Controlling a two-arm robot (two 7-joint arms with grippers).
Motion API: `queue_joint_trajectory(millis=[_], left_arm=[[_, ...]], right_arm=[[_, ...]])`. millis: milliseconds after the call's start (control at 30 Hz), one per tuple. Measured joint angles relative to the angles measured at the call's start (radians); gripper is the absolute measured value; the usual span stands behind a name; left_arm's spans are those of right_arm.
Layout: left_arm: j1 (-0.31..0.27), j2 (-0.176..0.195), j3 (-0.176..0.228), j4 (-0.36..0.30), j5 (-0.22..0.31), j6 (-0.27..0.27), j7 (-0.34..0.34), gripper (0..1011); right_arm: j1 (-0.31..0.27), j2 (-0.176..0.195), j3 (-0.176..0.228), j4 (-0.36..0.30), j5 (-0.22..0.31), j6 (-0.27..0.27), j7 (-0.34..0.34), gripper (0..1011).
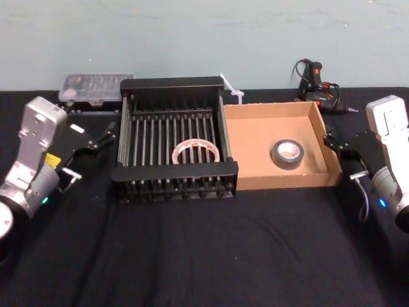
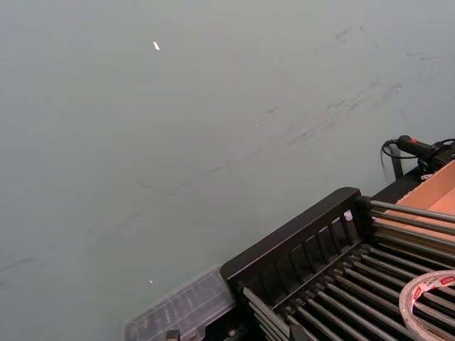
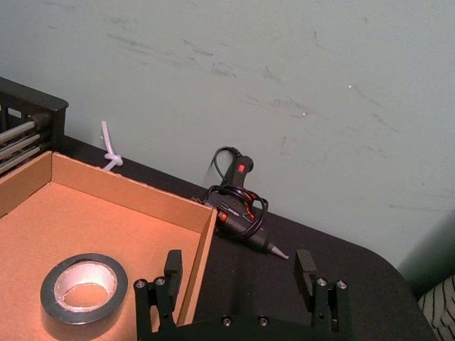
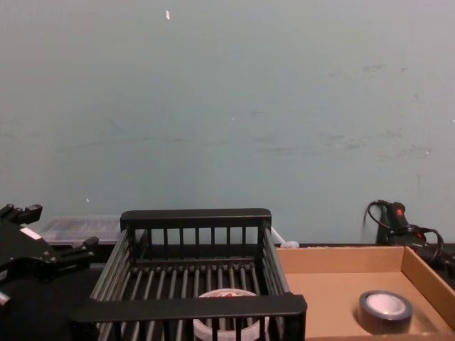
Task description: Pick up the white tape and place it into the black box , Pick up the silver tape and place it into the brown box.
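Two tapes boxed: white tape (image 1: pixel 195 152) in black box (image 1: pixel 172 173) inward of spread left fingers (image 4: pixel 87 245), silver tape (image 1: pixel 288 154) in brown box (image 1: pixel 268 110) inward of spread right fingers (image 3: pixel 173 266).

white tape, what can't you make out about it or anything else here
- White tape: red print too small to read, head view.
- Chest view: its lower part is hidden behind the front rim of the black box.
- Left wrist view: most of it is cut off by the picture's edge.
- Clear case behind the box, head view: contents too blurred.
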Motion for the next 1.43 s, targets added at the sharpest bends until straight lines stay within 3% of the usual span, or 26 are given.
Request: queue_joint_trajectory(millis=[1433], left_arm=[[0.0, 0.0, 0.0, 0.0, 0.0, 0.0, 0.0, 1001]], right_arm=[[0.003, 0.001, -0.004, 0.0, -0.002, -0.005, 0.0, 1002]])
